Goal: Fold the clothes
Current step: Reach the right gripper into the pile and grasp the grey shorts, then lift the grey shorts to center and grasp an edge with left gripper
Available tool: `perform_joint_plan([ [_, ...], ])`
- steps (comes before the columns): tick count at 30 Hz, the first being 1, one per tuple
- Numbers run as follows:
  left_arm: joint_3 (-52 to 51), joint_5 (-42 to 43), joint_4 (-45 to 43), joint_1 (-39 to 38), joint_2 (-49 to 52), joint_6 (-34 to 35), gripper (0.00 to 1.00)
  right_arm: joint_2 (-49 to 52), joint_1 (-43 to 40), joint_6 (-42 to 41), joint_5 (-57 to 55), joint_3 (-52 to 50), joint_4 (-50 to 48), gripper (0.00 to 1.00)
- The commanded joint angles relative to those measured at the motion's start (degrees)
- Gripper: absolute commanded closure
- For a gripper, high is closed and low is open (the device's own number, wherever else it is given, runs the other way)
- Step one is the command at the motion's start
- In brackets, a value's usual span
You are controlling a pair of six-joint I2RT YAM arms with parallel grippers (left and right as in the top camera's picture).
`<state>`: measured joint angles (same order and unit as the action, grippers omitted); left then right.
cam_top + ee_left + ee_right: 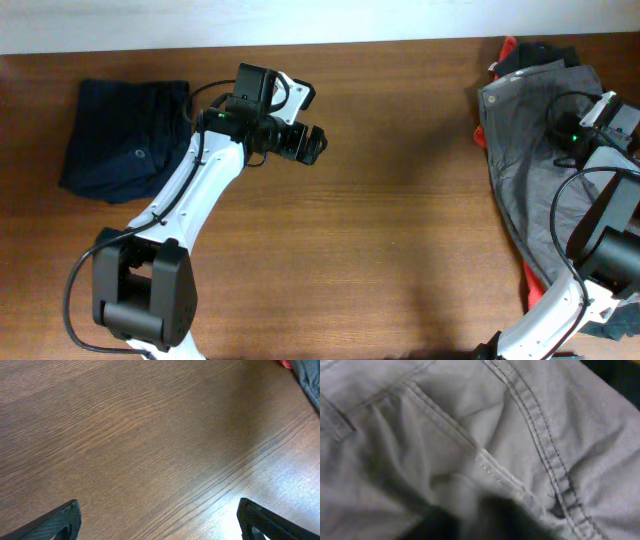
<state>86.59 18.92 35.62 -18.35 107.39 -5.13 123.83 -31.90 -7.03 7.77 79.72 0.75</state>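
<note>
Now my left gripper (312,145) hangs spread above the table (400,250), free to help; my right gripper (560,125) sits low over the grey trousers (520,160) heaped at the right edge, probably seeking a hold; whether it is closed I cannot tell.

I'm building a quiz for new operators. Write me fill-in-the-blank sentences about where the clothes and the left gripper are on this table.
The folded dark navy garment lies at the ___ end of the brown wooden table.
The left gripper hangs over bare wood with its jaws ___.
The wrinkled cotton trousers filling the right wrist view are ___ in colour.
Missing words: left; open; grey.
</note>
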Motion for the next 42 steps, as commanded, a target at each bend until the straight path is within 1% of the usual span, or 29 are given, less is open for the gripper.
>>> perform_joint_plan([
  [1,1.0,-1.4,-0.2,0.0,0.5,-0.7,0.01,0.8,-0.1,0.3,-1.0,1.3,0.3,0.87],
  [3,1.0,-1.4,-0.4,0.0,0.5,-0.7,0.02,-1.2,0.0,0.3,-1.0,2.2,1.0,0.96],
  [12,1.6,-1.4,-1.5,0.1,0.4,-0.7,0.02,-15.6,0.1,0.3,-0.3,6.5,7.5,0.96],
  [15,4.0,-1.3,-0.9,0.5,0.3,-0.2,0.02,-21.3,0.5,0.3,1.7,6.9,8.8,0.96],
  [21,13.6,-1.2,4.8,2.0,-1.1,-0.3,0.02,-33.1,4.6,0.6,5.7,6.9,12.4,0.96],
  [24,18.0,-1.4,7.6,2.9,-2.5,-0.3,0.02,-38.3,8.9,0.5,8.0,6.9,15.3,0.96],
  [27,21.6,-1.4,10.2,5.0,-4.9,-0.3,0.02,-42.8,15.1,0.5,8.5,6.9,18.6,0.96],
  [29,23.3,-1.4,12.3,7.8,-7.5,-0.3,0.02,-46.0,21.9,0.5,8.5,6.9,21.2,0.96],
  [31,23.5,-1.4,13.4,10.1,-9.6,-0.3,0.02,-47.5,25.9,0.5,8.5,6.9,22.3,0.96],
  [34,23.5,-1.4,15.6,14.8,-12.6,-0.3,0.02,-50.6,34.3,0.5,8.5,6.9,24.0,0.96],
  [35,23.5,-1.4,18.0,18.9,-14.5,-0.3,0.02,-51.9,38.4,0.5,8.4,6.9,25.0,0.96],
  [38,23.5,-1.4,20.3,22.0,-15.2,-0.3,0.02,-52.2,42.2,0.5,8.1,6.8,26.9,0.96],
  [42,23.4,-1.4,22.4,23.0,-15.1,-0.3,0.02,-49.3,45.4,0.5,8.2,6.8,30.5,0.96],
])
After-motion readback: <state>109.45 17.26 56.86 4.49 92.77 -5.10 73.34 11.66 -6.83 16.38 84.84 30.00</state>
